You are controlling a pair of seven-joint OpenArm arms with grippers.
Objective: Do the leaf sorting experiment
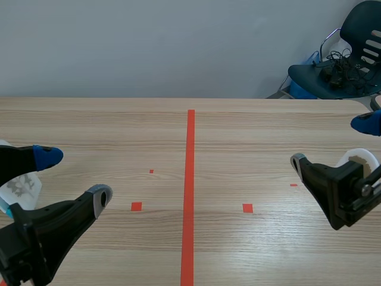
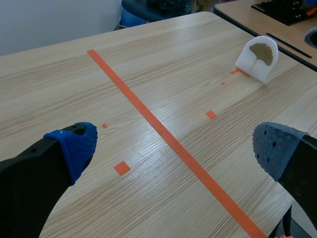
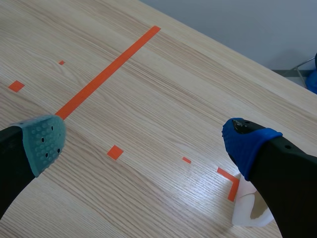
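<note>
Counter [image 1: 250,137] of pale wood fills most of the scene view, and an orange-red tape line [image 1: 189,196] runs down its middle, likely to mark two sorting sides. A dark chair [image 1: 351,59] piled with cables stands beyond it at the upper right of the frame.

The left gripper [image 1: 74,176] hangs low at the lower left with its fingers spread wide and nothing between them. The right gripper [image 1: 331,142] sits at the right edge, equally wide and empty. By my reading, both are waiting open above the table, so sorting has not begun.

The task's pieces are two white blocks bearing leaf shapes. The left leaf block [image 1: 21,186], with a grey lobed leaf, lies at the far left behind the left gripper. The right leaf block [image 1: 359,158], carrying a fan-shaped olive leaf, stands tilted on an orange corner mark [image 3: 229,181]. It is just under the right gripper's blue-padded finger, which suggests a set starting spot.
</note>
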